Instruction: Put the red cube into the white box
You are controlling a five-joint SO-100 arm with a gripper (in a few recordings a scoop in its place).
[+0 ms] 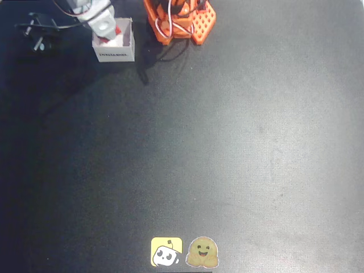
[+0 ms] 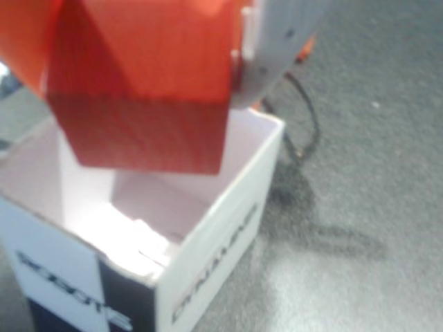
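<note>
The white box [image 1: 115, 50] stands at the table's top left, open side up, with dark printed text on its near wall. In the wrist view the white box [image 2: 208, 228] lies just below, its inside bare. My gripper [image 1: 107, 31] hangs over the opening, opening to let go of the red cube [image 2: 142, 90]. The cube is slightly tilted, just above the rim and over the box's inside. A white finger [image 2: 277, 41] is at its right face. From overhead a little of the red cube [image 1: 118, 29] shows beside the gripper.
The orange arm base [image 1: 182, 20] with loose cables stands right of the box. My black wrist camera with cable [image 1: 38, 34] hangs at the far left. Two stickers [image 1: 185, 252] sit at the front edge of the dark table.
</note>
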